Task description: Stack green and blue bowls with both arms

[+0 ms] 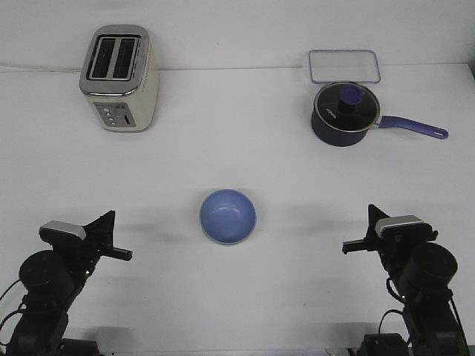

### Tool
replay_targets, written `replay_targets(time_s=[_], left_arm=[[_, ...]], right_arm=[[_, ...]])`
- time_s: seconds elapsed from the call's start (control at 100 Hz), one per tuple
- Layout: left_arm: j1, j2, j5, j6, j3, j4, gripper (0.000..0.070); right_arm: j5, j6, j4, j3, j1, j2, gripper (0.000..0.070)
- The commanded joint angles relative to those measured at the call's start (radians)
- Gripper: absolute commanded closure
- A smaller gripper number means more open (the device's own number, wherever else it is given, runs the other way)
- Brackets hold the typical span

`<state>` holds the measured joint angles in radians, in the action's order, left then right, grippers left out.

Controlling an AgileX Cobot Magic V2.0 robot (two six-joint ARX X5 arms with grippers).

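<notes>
The light blue bowl sits upright on the white table, midway between my two arms. No green bowl shows as a separate thing in this view. My left gripper is low at the front left, well to the left of the bowl, with its fingers closed and nothing between them. My right gripper is low at the front right, well to the right of the bowl, also closed and empty. Neither gripper touches the bowl.
A cream and silver toaster stands at the back left. A dark navy saucepan with a lid and long handle stands at the back right. A clear rectangular lid lies behind the saucepan.
</notes>
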<state>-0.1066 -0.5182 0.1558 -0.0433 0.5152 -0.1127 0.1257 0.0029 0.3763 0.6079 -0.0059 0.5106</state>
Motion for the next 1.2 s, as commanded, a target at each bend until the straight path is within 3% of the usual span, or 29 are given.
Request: replay_targets(time_s=[0.0,0.54,0.78,0.86,1.02,1.19], left_arm=[[0.002,0.004,-0.002,-0.002,0.013,0.010,0.0690],[0.001,0.098,-0.003,0.025,-0.004,0.048,0.0689],[0.002,0.233,-0.005,0.063,-0.163,0.248,0.0689],[0.002,0.292,-0.040,0.066,-0.232,0.294,0.0689],[0.002,0.406,-0.113,0.064,-0.346,0.317,0.0689],[0.003,0.504,-0.124,0.058,-0.425,0.317,0.0689]], right_arm=[[-0.003,-0.007,-0.011,0.003,0.001,0.000,0.0697],[-0.003,-0.007,-0.011,0.003,0.001,0.000,0.0697],[-0.003,-0.007,-0.010,0.003,0.001,0.000,0.0697],[-0.003,-0.007,-0.011,0.003,0.001,0.000,0.0697],[-0.003,-0.007,-0.011,0.003,0.001,0.000,0.0697],[-0.003,-0.007,-0.011,0.003,0.001,0.000,0.0697]])
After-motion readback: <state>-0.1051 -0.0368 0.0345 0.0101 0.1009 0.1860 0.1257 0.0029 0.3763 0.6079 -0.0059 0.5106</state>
